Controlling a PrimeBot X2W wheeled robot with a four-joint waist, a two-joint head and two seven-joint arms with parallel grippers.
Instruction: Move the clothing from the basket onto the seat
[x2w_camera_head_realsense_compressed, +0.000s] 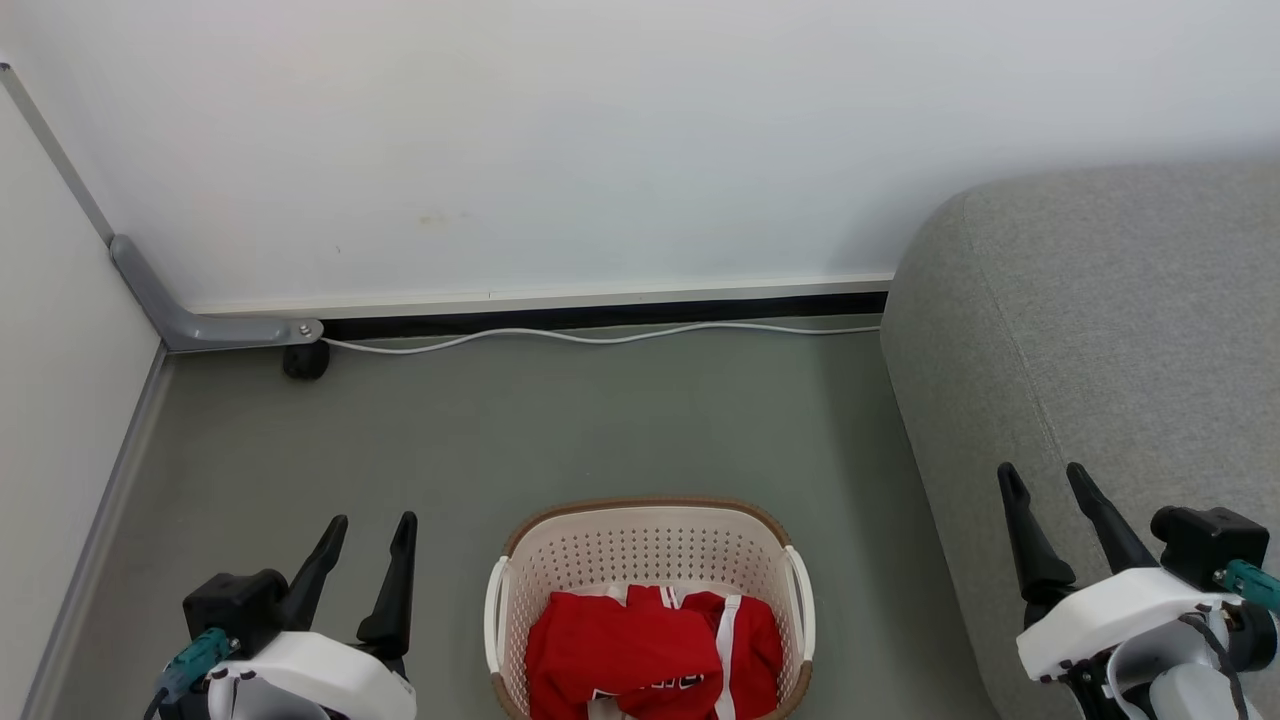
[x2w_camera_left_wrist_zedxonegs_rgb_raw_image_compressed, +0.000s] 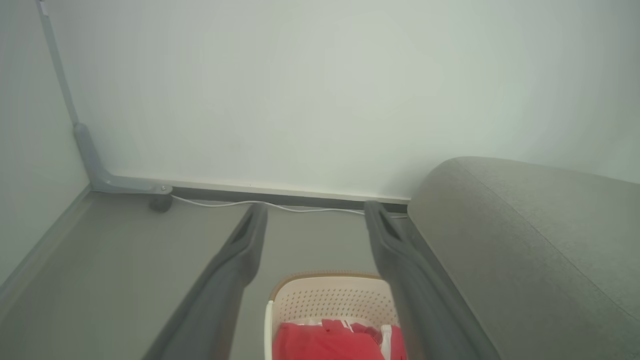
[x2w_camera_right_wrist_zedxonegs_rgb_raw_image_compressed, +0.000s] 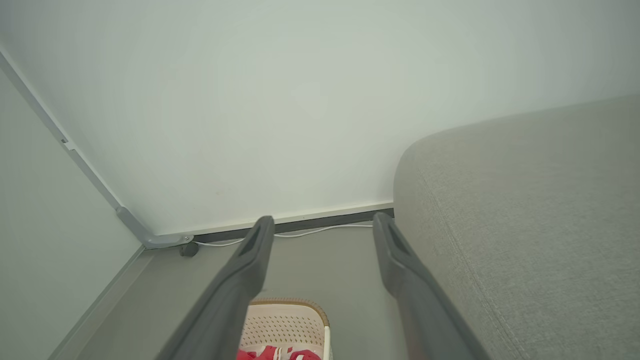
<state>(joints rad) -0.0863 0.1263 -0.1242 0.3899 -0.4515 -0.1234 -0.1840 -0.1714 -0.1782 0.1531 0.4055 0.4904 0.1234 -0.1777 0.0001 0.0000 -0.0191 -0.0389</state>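
Head view: basket (x2w_camera_head_realsense_compressed: 650, 550) rim near seat (x2w_camera_head_realsense_compressed: 1100, 350) edge (bare floor (x2w_camera_head_realsense_compressed: 862, 560) between).

Looks like a home-style living room corner, maybe a mock-up: grey fabric sofa (x2w_camera_head_realsense_compressed: 1100, 330), laundry basket (x2w_camera_head_realsense_compressed: 645, 503) with red clothing (x2w_camera_head_realsense_compressed: 620, 650) on grey floor (x2w_camera_head_realsense_compressed: 500, 430), bare white wall (x2w_camera_head_realsense_compressed: 600, 150), white cable (x2w_camera_head_realsense_compressed: 600, 338) along skirting.

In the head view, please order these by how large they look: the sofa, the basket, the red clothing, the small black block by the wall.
1. sofa, largest, though cut by the frame
2. basket
3. red clothing, inside the basket
4. black block, smallest, and also farthest from the camera
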